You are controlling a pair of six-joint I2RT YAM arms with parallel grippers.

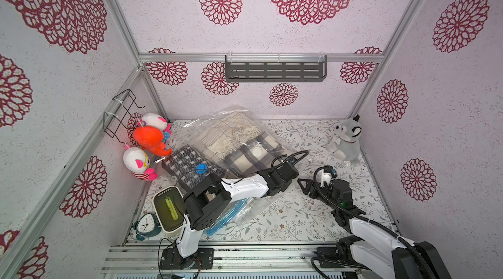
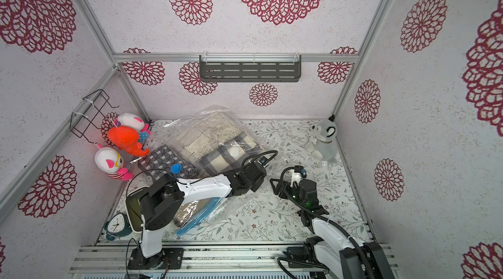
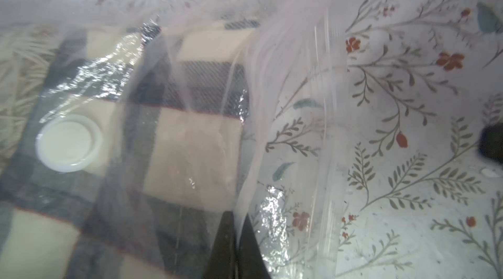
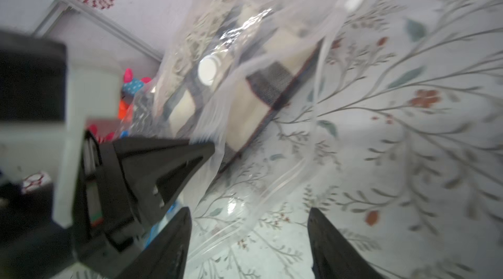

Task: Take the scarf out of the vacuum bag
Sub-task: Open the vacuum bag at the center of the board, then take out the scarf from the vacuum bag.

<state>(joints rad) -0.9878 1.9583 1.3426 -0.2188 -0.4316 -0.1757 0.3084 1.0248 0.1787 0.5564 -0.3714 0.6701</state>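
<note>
The left tool (image 3: 237, 222) pinches the clear plastic vacuum bag (image 3: 288, 79) and the right tool (image 4: 249, 211) is open, so the slippery bag may slip out, keeping the cream-and-grey checked scarf (image 3: 190, 149) stuck inside.

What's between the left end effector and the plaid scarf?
Only clear film of the vacuum bag: in the left wrist view the left end effector is shut on a fold of it, beside the plaid scarf.
</note>
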